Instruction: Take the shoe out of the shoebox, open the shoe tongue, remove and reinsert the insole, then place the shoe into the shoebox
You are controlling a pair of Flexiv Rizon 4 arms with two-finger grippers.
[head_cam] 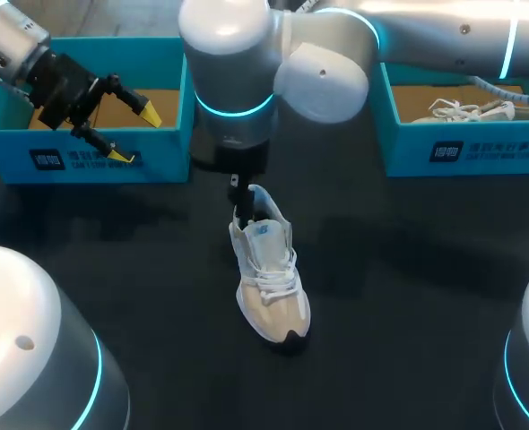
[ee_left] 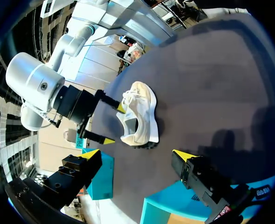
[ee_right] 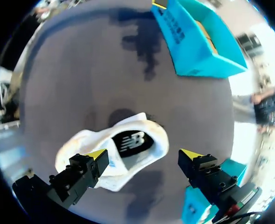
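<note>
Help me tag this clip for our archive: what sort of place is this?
Probably a robotics lab bench set up for shoe-packing trials: a left arm and right arm reach over a dark table, a white sneaker sits on it, and teal shoeboxes stand at far left and far right.

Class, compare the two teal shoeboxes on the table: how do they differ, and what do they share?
The left shoebox shows bare brown floor; the right shoebox holds a white shoe. The left hand hangs open over the left shoebox; no hand is over the right shoebox. Both are teal, open-topped, with dark front print.
</note>
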